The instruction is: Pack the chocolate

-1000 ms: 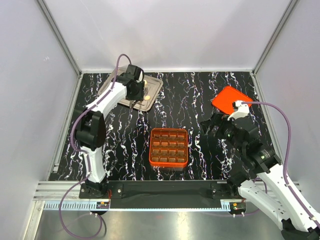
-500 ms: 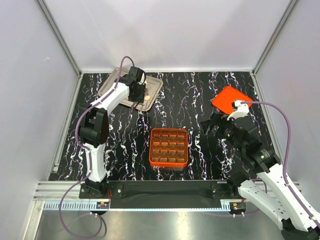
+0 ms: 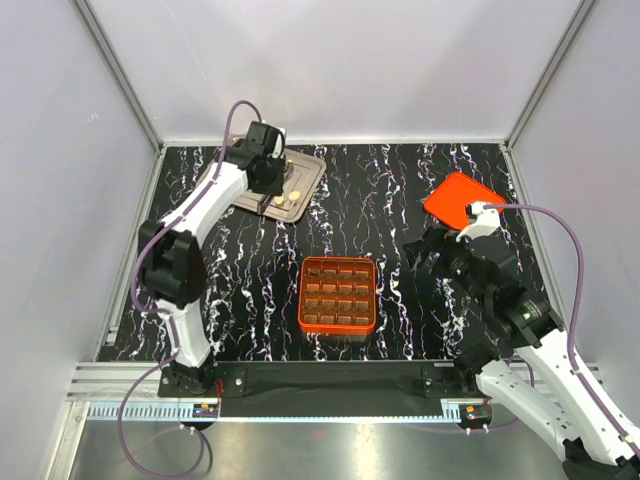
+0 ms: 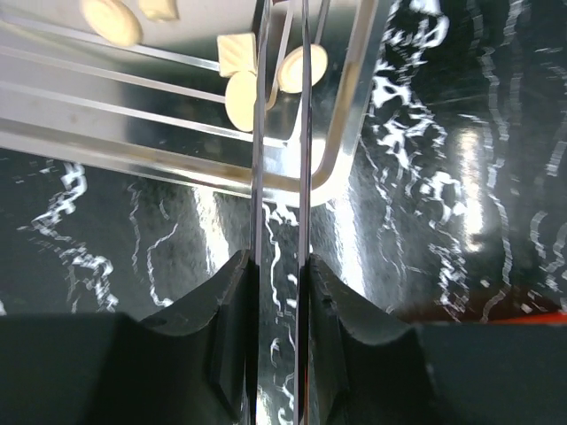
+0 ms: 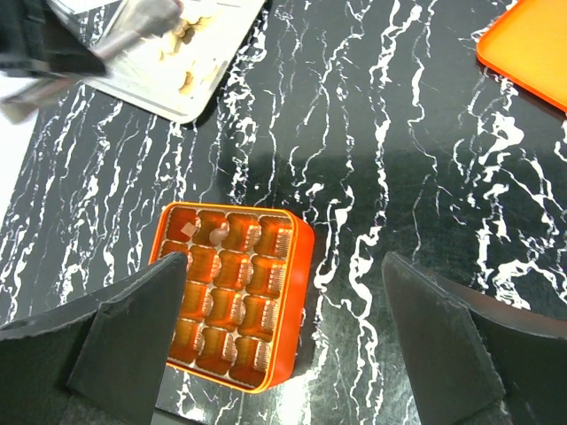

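Several cream-white chocolate pieces [image 4: 244, 99] lie on a silver tray [image 4: 177, 159] at the table's far left; they also show in the top view [image 3: 292, 192]. My left gripper [image 4: 277, 266] is shut on thin metal tweezers [image 4: 260, 177] whose blades reach over the tray's corner among the pieces. I cannot tell whether the tips hold one. The orange box [image 3: 338, 295] with brown grid cells sits mid-table. Two small pale pieces [image 5: 189, 228] lie in its cells. My right gripper [image 5: 279, 266] is open and empty, hovering right of the box.
The orange lid [image 3: 460, 198] lies flat at the far right, also in the right wrist view [image 5: 532, 44]. Grey walls close in the black marbled table [image 3: 380, 200] on three sides.
My left arm has risen slightly over the tray with the tweezers. The right arm has not moved.
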